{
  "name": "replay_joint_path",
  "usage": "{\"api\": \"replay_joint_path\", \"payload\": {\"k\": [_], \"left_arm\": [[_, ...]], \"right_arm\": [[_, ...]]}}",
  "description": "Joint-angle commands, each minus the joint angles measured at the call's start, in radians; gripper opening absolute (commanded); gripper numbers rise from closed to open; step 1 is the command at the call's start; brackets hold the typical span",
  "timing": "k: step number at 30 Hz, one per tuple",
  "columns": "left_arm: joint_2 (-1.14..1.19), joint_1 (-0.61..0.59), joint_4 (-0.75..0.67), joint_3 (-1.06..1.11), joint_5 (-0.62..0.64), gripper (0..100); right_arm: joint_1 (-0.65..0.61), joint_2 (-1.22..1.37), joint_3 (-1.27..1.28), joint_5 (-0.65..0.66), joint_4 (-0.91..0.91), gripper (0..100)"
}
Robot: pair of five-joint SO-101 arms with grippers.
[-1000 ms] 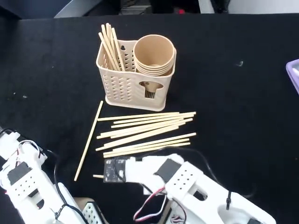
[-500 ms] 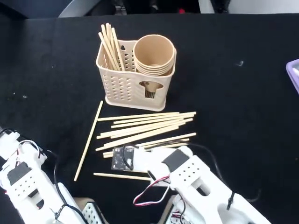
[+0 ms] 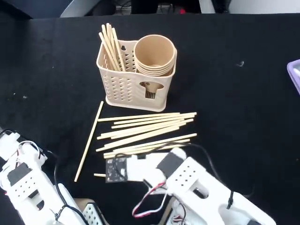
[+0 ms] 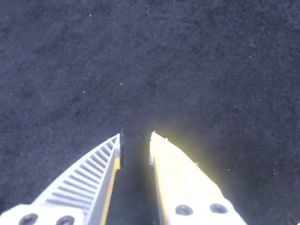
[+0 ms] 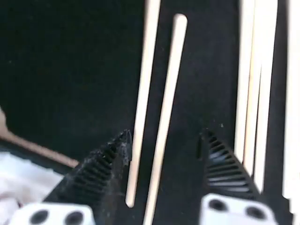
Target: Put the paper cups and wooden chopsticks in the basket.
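A black counter carries a pale perforated basket with two compartments. The compartment on its 9 o'clock side holds a bundle of sticks that stand tilted and fanned above the rim. The one on its 3 o'clock side holds a nested stack of cups, mouths up.

At the basket's 6 o'clock, a loose pile of chopsticks lies flat on the counter, roughly parallel. At the pile's 9 o'clock a lone chopstick lies slanted, apart from the rest.

The right end effector sits low at the pile's 7 o'clock. Its jaws are spread and released, and two chopsticks lie on the counter between them.

The left end effector hangs over bare counter, its jaws slightly parted and gripping nothing.

A purple object shows at the counter's 3 o'clock edge.
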Motion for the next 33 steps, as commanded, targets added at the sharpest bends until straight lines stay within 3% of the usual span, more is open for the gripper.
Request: {"api": "replay_joint_path", "payload": {"k": [1,11,25,33], "left_arm": [[-0.006,-0.004,-0.011,-0.048,0.002,11],[-0.006,-0.007,-0.011,-0.048,0.002,11],[-0.006,-0.008,-0.011,-0.048,0.002,11],[-0.006,-0.008,-0.011,-0.048,0.002,11]], "right_arm": [[-0.032,-0.012,0.024,-0.011,-0.055,30.0],[-0.026,-0.01,0.088,-0.006,-0.12,30.2],[0.106,-0.01,0.13,0.074,-0.141,26.9],[0.114,0.079,0.119,0.074,-0.164,27.0]]}}
